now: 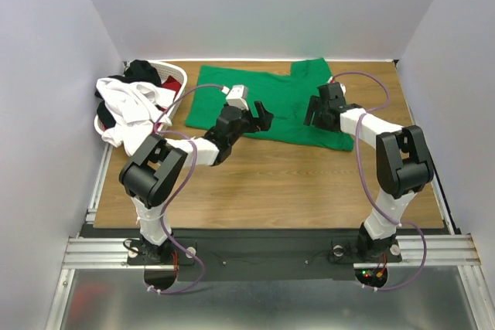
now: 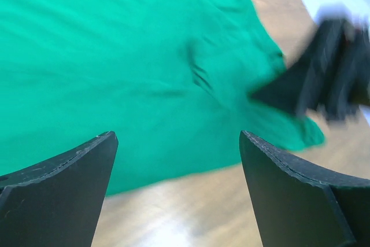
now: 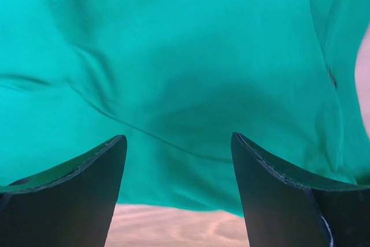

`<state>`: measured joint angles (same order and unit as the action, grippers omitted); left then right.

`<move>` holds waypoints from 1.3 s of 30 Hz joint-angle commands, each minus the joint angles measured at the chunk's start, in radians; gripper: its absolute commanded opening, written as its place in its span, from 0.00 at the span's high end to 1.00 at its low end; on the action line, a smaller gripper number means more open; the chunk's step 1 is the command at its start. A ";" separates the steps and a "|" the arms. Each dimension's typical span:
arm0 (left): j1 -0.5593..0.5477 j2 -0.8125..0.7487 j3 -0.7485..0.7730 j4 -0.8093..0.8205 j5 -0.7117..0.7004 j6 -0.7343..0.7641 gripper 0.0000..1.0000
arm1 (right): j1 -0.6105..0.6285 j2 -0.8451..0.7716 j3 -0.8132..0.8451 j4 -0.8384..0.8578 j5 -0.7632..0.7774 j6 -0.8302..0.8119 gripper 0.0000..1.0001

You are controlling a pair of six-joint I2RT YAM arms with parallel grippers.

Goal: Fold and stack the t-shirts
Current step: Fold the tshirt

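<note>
The green t-shirt lies spread on the far middle of the wooden table. My left gripper is open and empty over its near edge; the left wrist view shows the green t-shirt ahead of its fingertips. My right gripper is open and empty over the shirt's right part, just above the green cloth. White, black and red shirts are heaped in and over the basket at far left.
The white lattice laundry basket stands at the far left corner. Bare wooden table runs between the shirt and the arm bases. Walls close the table on three sides. The right gripper shows blurred in the left wrist view.
</note>
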<state>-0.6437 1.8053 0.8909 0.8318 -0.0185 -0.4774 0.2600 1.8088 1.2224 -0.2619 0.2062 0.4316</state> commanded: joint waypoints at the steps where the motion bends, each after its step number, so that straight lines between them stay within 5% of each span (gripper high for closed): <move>1: 0.076 0.002 0.040 -0.057 -0.044 0.033 0.01 | -0.001 -0.017 -0.047 0.018 0.050 0.033 0.21; 29: 0.092 -0.003 -0.168 -0.025 -0.005 -0.027 0.06 | -0.002 -0.130 -0.293 -0.051 0.140 0.072 0.19; 39: 0.012 -0.043 -0.285 -0.026 -0.040 -0.095 0.07 | -0.011 -0.170 -0.327 -0.092 0.197 0.073 0.16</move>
<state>-0.5968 1.7950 0.6670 0.8562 -0.0402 -0.5278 0.2615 1.6604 0.9199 -0.2790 0.3527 0.4934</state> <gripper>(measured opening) 0.928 0.838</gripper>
